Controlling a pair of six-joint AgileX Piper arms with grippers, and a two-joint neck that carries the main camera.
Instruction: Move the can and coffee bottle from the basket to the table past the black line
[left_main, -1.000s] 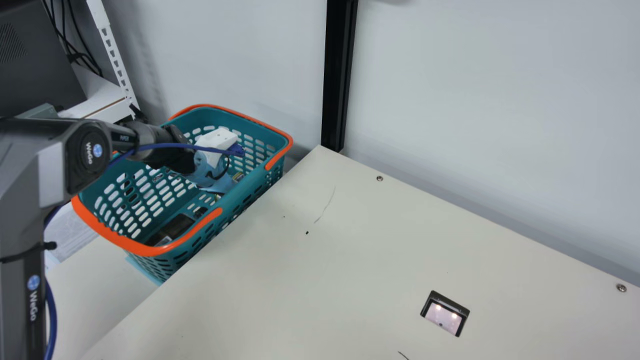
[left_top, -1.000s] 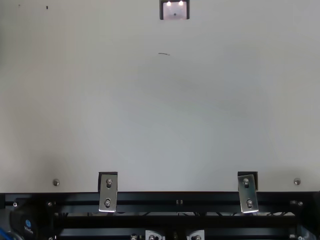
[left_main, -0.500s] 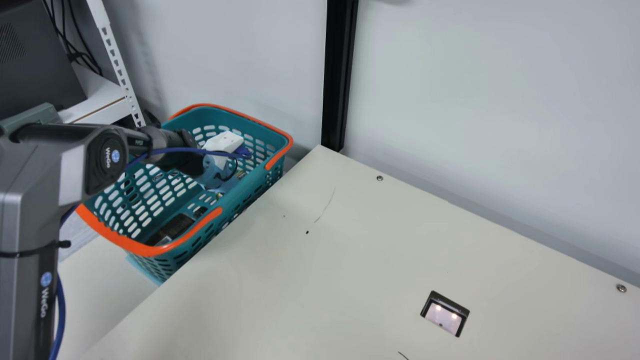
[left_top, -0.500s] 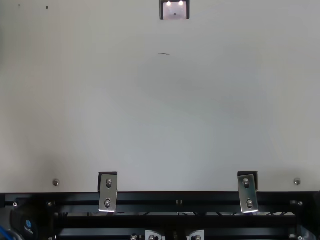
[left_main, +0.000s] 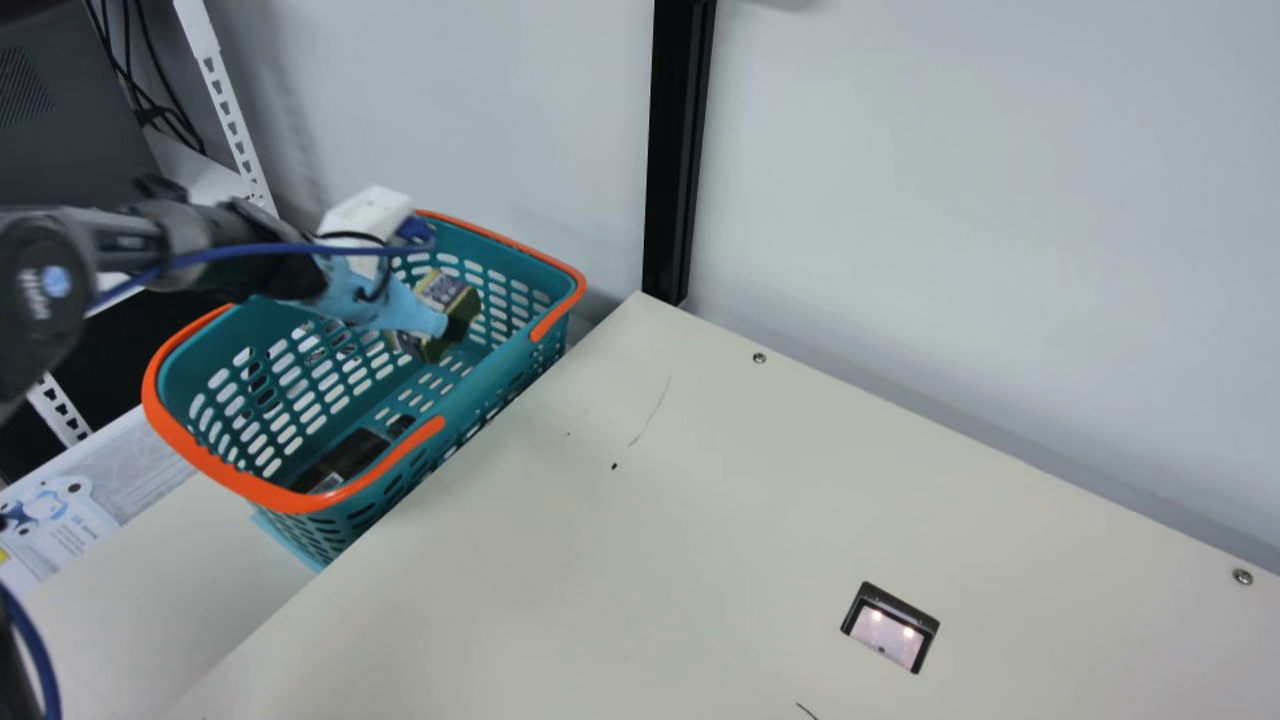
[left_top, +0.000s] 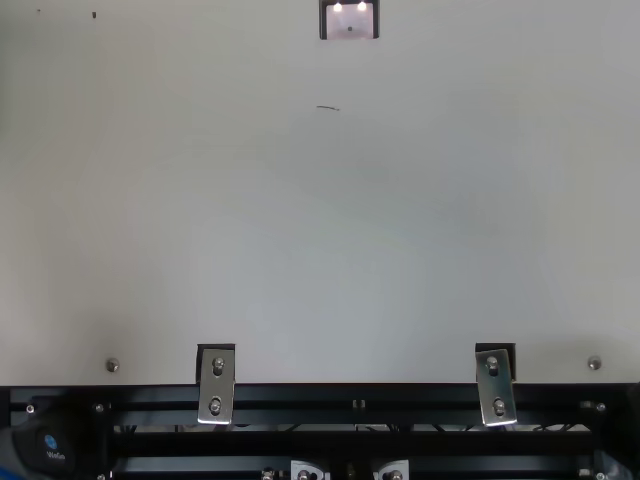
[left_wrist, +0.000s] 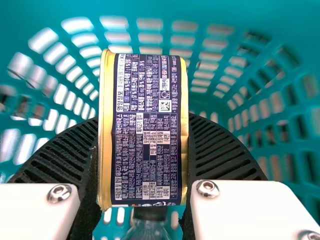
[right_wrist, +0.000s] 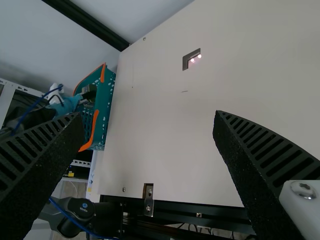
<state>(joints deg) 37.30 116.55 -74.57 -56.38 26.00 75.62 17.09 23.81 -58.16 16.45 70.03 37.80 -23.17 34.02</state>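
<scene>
In the main view, my left gripper (left_main: 436, 312) is in the far part of the teal basket (left_main: 255, 488), below its rim line, shut on the can (left_main: 452, 292). Navy print and gold rims mark the can (left_wrist: 147, 125) in the left wrist view, squeezed between the ribbed fingers of my left gripper (left_wrist: 145, 150). A dark object (left_main: 350, 455), possibly the coffee bottle, lies at the basket's near end. Thin dark lines mark the table, one (left_main: 650, 412) near the basket and a short one (left_top: 328, 107) in the top view. My right gripper (right_wrist: 147, 119) stands open with nothing between its fingers.
The basket stands against the left edge of the cream table (left_main: 640, 560). A black post (left_main: 680, 150) rises at the table's far corner, and a white shelf frame (left_main: 228, 110) stands behind the basket. A dark square fixture (left_main: 890, 628) is set in the tabletop.
My left arm has drawn back toward the main view's left and raised its gripper, lifting the can off the basket's bottom. More of the can now shows in the main view.
</scene>
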